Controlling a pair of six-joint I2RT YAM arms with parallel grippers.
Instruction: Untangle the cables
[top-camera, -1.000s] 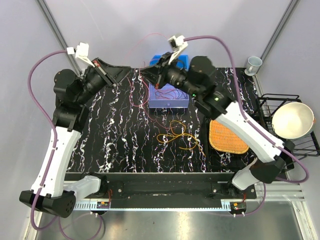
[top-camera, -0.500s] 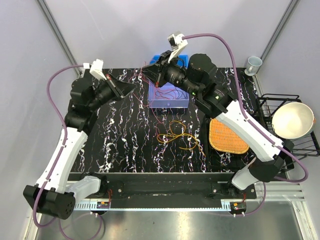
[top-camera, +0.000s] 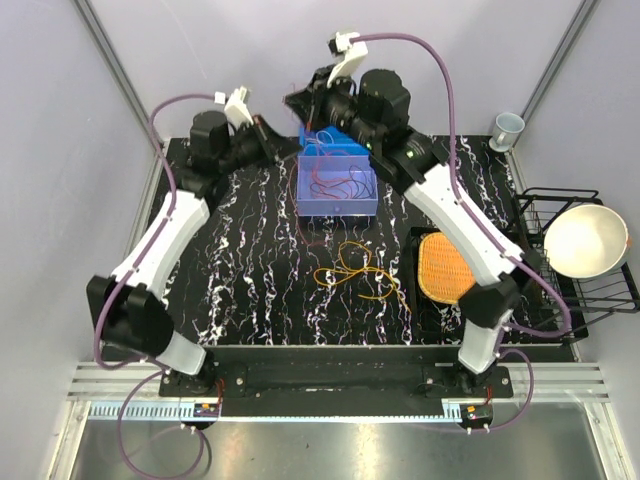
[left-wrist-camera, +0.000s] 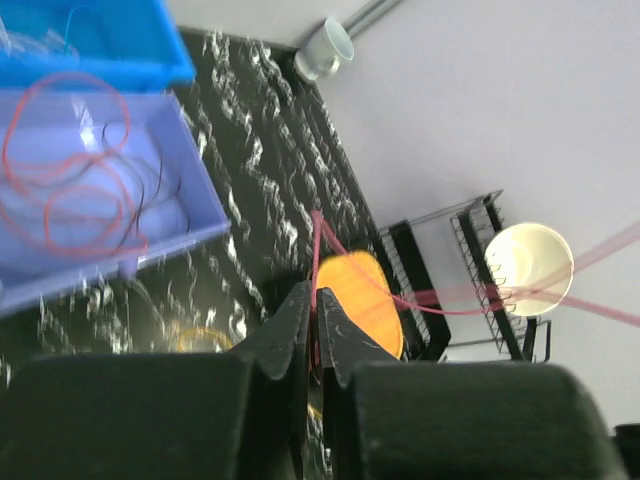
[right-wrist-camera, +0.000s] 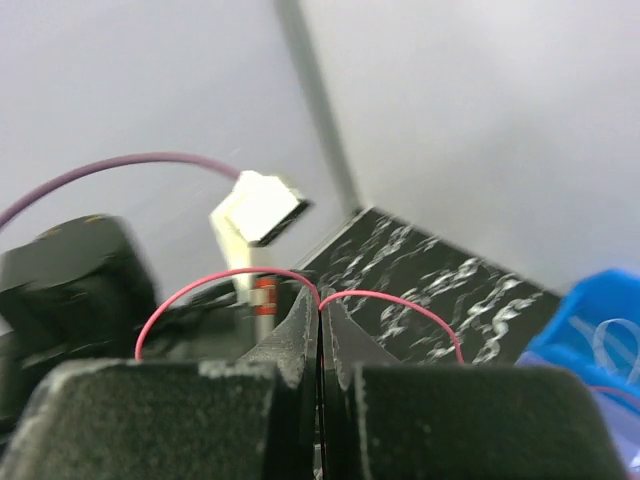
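Tension could snap or yank free the red cable (left-wrist-camera: 316, 250), pinched in the left jaws and the right jaws above the surface's (top-camera: 250, 260) far edge, if its loops snag in the lilac bin (top-camera: 340, 209).

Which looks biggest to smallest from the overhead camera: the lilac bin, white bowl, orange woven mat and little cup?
1. lilac bin and white bowl: about alike, so I can't rank them.
2. orange woven mat: looks slightly smaller, but it is partly hidden.
3. cup: clearly smallest.
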